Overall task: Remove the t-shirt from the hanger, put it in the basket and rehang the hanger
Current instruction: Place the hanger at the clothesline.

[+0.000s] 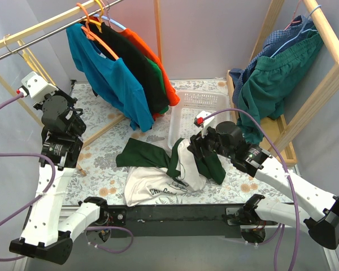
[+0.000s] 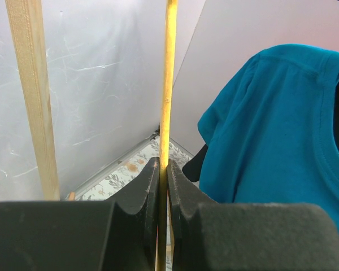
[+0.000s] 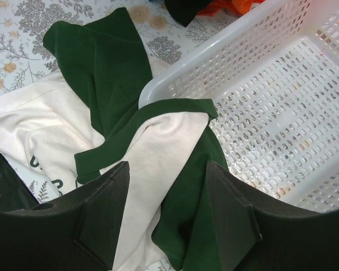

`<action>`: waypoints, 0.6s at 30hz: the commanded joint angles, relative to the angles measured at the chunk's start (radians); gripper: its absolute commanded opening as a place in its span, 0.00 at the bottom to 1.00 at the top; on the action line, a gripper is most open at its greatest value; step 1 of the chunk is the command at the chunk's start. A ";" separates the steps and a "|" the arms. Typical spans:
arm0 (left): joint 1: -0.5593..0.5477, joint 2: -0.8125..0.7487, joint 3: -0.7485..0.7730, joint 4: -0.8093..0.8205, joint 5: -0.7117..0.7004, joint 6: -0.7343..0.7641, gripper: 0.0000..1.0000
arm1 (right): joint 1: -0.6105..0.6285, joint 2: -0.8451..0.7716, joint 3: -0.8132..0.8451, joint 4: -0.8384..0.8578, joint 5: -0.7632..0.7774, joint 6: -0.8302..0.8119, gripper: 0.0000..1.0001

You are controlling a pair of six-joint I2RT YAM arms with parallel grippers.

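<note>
My left gripper (image 2: 164,166) is raised at the left end of the clothes rack, shut on a thin yellow hanger (image 2: 169,84) that hangs bare from the rail (image 1: 29,58). A white t-shirt with dark green sleeves lies crumpled on the table. Part of the t-shirt (image 3: 101,73) drapes over the corner of the white basket (image 3: 214,62). Just above this pile, my right gripper (image 3: 166,169) hangs open (image 1: 193,148), with white t-shirt fabric (image 3: 34,135) and green fabric under the gap and nothing gripped.
A teal t-shirt (image 2: 277,130) on an orange hanger hangs on the rack (image 1: 110,73), with black, green and orange shirts behind it. The white basket (image 1: 183,113) sits mid-table. A second wooden rack (image 1: 327,34) at the right holds blue and green garments (image 1: 271,84).
</note>
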 commanded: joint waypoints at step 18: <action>0.000 0.101 0.088 -0.158 0.191 -0.012 0.00 | -0.002 -0.026 0.042 0.008 -0.023 0.027 0.65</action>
